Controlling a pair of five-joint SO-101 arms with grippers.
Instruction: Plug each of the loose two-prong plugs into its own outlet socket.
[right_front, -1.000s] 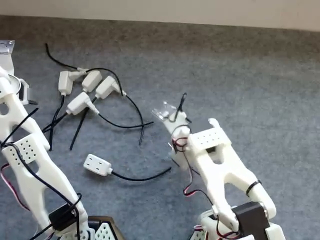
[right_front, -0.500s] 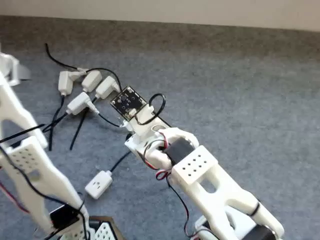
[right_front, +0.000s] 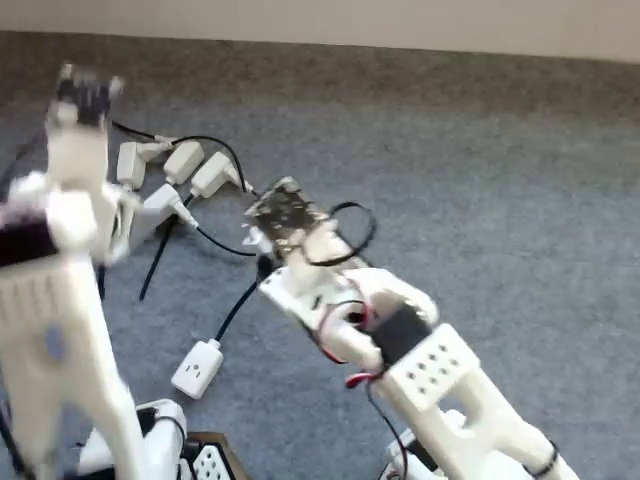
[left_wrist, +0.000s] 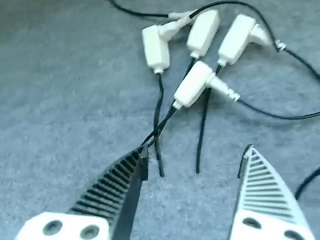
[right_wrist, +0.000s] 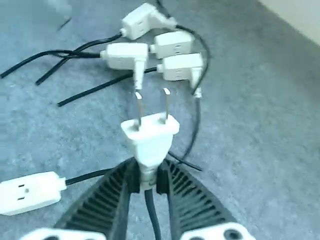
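One plug (right_wrist: 150, 132): white, two flat prongs, neck clamped in the right gripper (right_wrist: 147, 171).
Left gripper (left_wrist: 195, 150): spread wide, empty, above clustered white sockets (left_wrist: 194, 85).
Carpet (left_wrist: 60, 75): grey, fibrous, beneath both.

Counted two arms: left arm (right_front: 60, 290), right arm (right_front: 420, 360). Counted two tools: left tool (left_wrist: 195, 152), right tool (right_wrist: 149, 167). Counted one two-prong plug (right_wrist: 150, 132), with two flat prongs (right_wrist: 166, 102). Counted one lone outlet socket (right_wrist: 30, 192), lying apart. Counted four more white connector bodies (left_wrist: 195, 82), bunched in one cluster on carpet (left_wrist: 60, 75). Tallied six white cord pieces altogether. Could not fix number of black cords (left_wrist: 160, 105), tangled and overlapping.
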